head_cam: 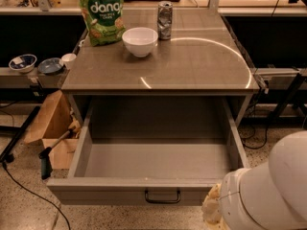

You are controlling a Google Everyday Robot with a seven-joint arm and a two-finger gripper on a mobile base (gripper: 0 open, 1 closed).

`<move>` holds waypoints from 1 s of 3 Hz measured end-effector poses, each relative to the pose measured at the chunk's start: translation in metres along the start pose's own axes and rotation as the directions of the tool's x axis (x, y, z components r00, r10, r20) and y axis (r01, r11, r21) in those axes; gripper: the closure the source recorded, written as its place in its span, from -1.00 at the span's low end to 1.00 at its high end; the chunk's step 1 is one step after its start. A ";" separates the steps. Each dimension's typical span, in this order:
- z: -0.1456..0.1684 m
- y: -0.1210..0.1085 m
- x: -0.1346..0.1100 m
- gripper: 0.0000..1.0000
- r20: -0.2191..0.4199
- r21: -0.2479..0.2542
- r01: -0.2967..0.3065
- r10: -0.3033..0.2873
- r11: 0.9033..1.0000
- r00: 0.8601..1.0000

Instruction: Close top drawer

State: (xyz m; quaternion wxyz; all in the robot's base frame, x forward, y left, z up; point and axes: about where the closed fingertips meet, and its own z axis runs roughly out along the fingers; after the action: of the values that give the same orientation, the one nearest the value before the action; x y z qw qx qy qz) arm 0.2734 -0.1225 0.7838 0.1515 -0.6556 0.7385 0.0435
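the top drawer (153, 162) stands pulled out, its handled front just left of the gripper (211, 210), low at the drawer's right corner beneath the white arm (271, 190); whether it is clenched or released cannot be told. beyond, the bench (201, 66) holds a bowl (139, 40), can (164, 20) and chip bag (102, 13).

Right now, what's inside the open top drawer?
Nothing shows on the grey floor of the top drawer. Its front hides the nearest strip; the end effector sits outside its right front corner.
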 end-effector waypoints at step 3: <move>0.058 0.011 0.005 1.00 -0.045 -0.053 -0.038 0.035 0.998 0.998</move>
State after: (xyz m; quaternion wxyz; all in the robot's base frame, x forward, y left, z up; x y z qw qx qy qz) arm 0.2719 -0.1105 0.7259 0.1165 -0.6467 0.7520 0.0517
